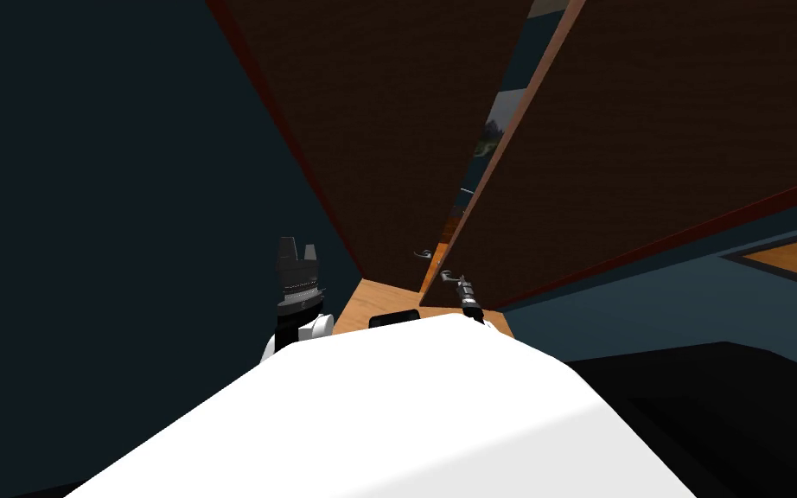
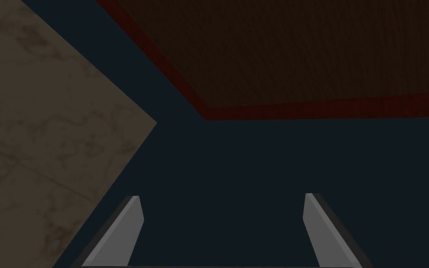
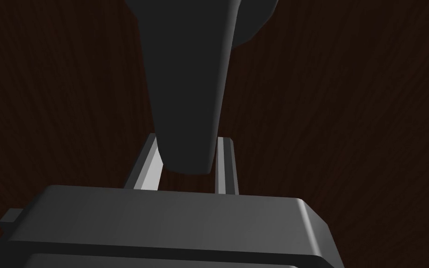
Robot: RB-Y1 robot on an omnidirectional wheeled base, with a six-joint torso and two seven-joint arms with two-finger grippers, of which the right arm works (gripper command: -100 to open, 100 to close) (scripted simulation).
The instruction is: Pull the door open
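Right gripper (image 3: pixel 190 138) closed on the handle (image 3: pixel 185 83): both fingers press the sides of the dark lever, which runs out from between them to the dark brown door (image 3: pixel 348 116). In the head view the door stands ajar, with a gap at its lighter edge. Left gripper (image 2: pixel 223 197) is raised at my left, fingers spread, holding nothing.
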